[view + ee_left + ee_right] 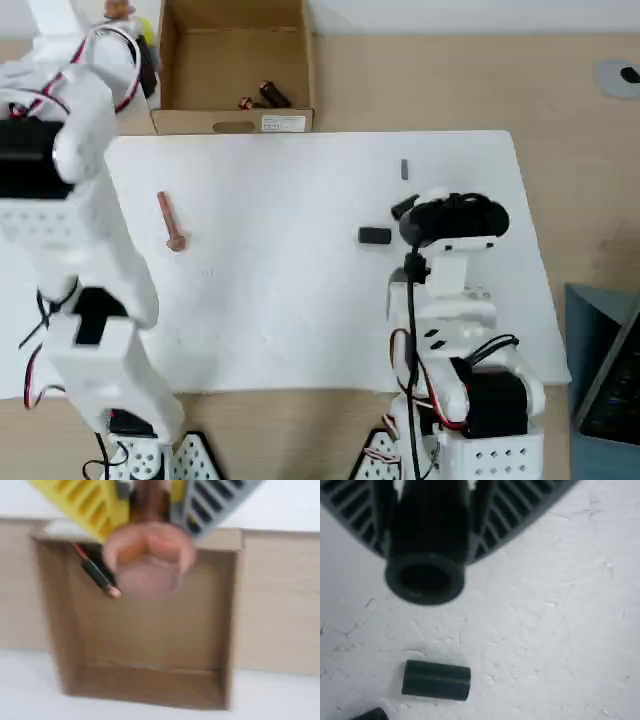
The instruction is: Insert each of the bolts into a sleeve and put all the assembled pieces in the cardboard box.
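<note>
At the upper left of the high view, left gripper (pixel 150 516): its yellow and grey jaws are closed around the shank of the held bolt (pixel 149 555), copper head pointing down toward the open box. No sleeve is on that shank.
Likely reason for that hold: gripping the shank with the head lowest puts the piece over the box mouth, so letting go would probably drop it inside.
Cardboard box (pixel 232 121): at the top of the high view, just past the far edge of the white mat (pixel 300 320), with its mouth open.
Assembled piece (pixel 266 96): a black sleeve with a copper end, lying on the box floor near the front wall. One unit looks finished.
Right gripper (pixel 427 530): at the centre right of the high view, low over the mat. Its dark jaws are clamped on the held sleeve (pixel 425 577).
Likely reason for that hold: the sleeve's open bore faces outward and is unobstructed, which suits presenting it for a bolt to slide in.
Spare sleeve (pixel 436 680): lying on its side on the mat just beside the right gripper. A second one sits at the lower left corner of the right wrist view.
Loose bolt (pixel 170 222): on the mat at the left of the high view, well apart from the sleeves.
Progress, as a judgement: partway. The loose bolt and the sleeves on the mat are not yet paired.
</note>
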